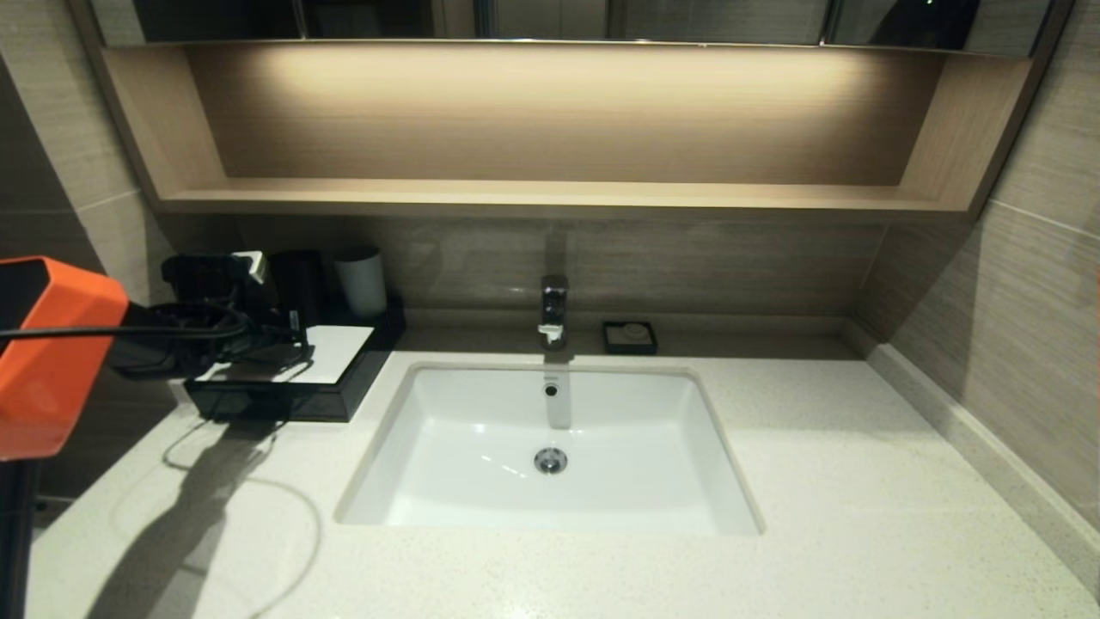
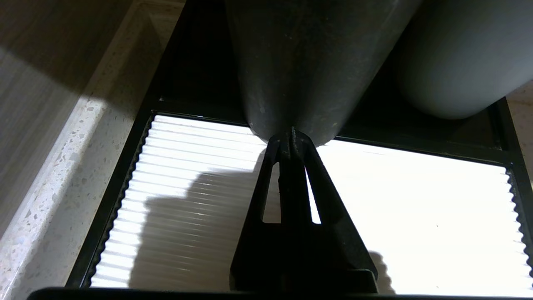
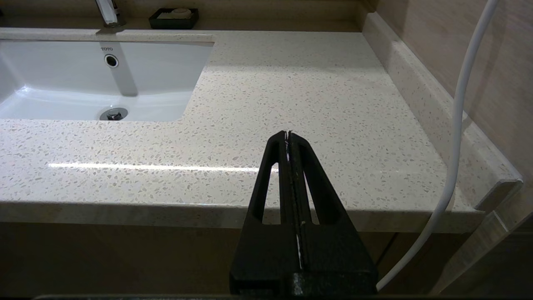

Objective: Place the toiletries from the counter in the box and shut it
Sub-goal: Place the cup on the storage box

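Head view gives you the overall state: no sachet or wrapped packet shows anywhere on the table point(image 1: 773, 481), neither beside the basin point(image 1: 550, 447) nor along the front edge, so the toiletries are most likely inside already, though you cannot see into the box point(image 1: 284, 387) to confirm it. It sits at the back left corner of the table, and its dark front face looks flush with the body, which suggests the drawer is pushed in; the shadow there keeps you from being certain.

Your left tool point(image 2: 290, 135) hangs above the ribbed white sheet point(image 2: 416, 208) on top of the box, fingers pressed together with nothing between them, tips close to the dark cup point(image 2: 308, 62) standing behind; a pale cup point(image 2: 458, 54) stands next to that one. Your right tool point(image 3: 288, 135) is parked off the front right edge of the table, also closed and empty.

By this reading both the loading and the closing seem done, and little is left beyond checking that the drawer is fully seated.
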Robot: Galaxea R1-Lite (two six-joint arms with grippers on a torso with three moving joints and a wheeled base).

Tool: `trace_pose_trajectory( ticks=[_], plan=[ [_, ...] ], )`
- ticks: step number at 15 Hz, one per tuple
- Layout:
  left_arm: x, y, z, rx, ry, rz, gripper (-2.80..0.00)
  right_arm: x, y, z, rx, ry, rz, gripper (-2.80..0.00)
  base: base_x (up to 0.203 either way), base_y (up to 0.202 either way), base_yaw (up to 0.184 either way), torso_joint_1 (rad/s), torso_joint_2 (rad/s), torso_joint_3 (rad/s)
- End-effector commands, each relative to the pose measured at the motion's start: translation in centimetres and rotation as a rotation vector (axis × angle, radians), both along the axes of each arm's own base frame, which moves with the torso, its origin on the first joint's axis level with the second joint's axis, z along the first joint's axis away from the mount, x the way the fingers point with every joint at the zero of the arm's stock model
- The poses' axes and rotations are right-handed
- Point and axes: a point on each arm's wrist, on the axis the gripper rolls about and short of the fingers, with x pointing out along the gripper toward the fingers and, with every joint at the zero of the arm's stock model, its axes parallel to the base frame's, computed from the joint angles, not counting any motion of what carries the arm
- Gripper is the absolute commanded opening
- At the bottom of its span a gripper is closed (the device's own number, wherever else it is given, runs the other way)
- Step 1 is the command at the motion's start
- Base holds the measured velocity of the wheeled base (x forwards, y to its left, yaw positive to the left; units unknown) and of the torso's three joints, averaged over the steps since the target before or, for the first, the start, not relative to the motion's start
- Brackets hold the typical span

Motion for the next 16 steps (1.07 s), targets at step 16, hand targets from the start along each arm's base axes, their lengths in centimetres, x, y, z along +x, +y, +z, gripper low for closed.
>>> trace_pose_trajectory(
  ticks=[16],
  plan=[
    [1.1,0.0,-0.2,-0.002,-0.041,0.004,-2.8,0.0,0.0,0.0,0.0,0.0,0.0,-2.8,0.0,0.0,0.0,0.0,0.0,0.0]
  ],
)
